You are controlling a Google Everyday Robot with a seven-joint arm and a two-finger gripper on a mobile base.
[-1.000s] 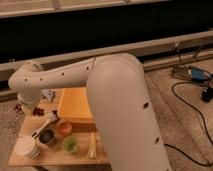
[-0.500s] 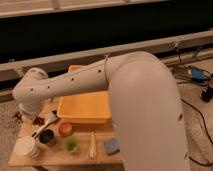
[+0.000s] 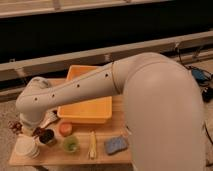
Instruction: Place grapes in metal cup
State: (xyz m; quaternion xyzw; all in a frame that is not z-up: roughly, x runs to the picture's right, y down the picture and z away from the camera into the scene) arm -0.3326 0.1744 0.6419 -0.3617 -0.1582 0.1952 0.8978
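My gripper [image 3: 36,131] pressed together, raised over table's [image 3: 102,156] left end, above metal cup [image 3: 47,137]; grapes [image 3: 15,126] in its grasp.

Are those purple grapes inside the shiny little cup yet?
Not visibly. The grapes hang from the gripper at the table's left edge, outside the metal cup. The gripper, at the arm's far left end, is partly hidden.

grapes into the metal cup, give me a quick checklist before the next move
1. Gripper located: ok, raised over the table's left end, mostly behind the arm.
2. Gripper shut: ok.
3. Grapes in its grasp: ok.
4. Metal cup in view: ok, near the front left, beside the white cup.
5. Cup free of grapes: cannot tell.
6. Yellow bin out of the path: ok, it sits to the right.
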